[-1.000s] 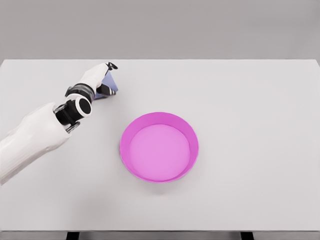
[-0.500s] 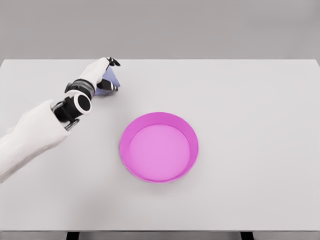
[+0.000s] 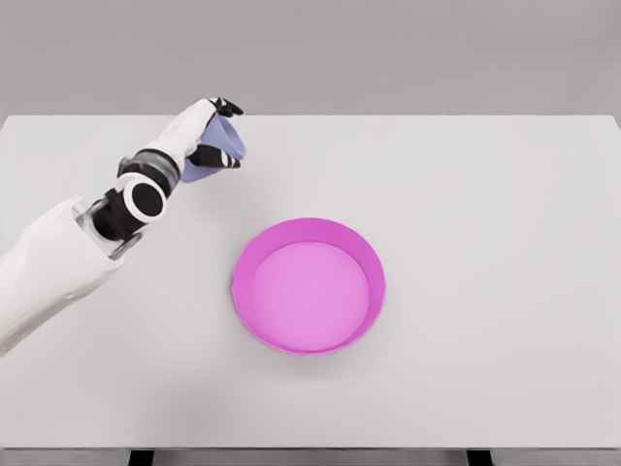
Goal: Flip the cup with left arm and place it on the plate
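Note:
A small pale blue cup [image 3: 225, 146] is held above the table at the far left, tilted, with my left hand [image 3: 215, 134] shut on it. The white back of the hand covers much of the cup, and dark fingertips [image 3: 229, 107] wrap over its top and underside. The pink plate [image 3: 309, 284] with a raised rim sits near the table's middle, well to the lower right of the cup. My left arm comes in from the lower left edge. The right arm does not show.
The white table [image 3: 485, 194] spans the whole view, its far edge just behind the left hand and its front edge at the bottom. Nothing else stands on it besides the plate.
My left hand has lifted the cup off the table and carried it slightly up and to the right, tilting it as it goes. The plate has stayed still.

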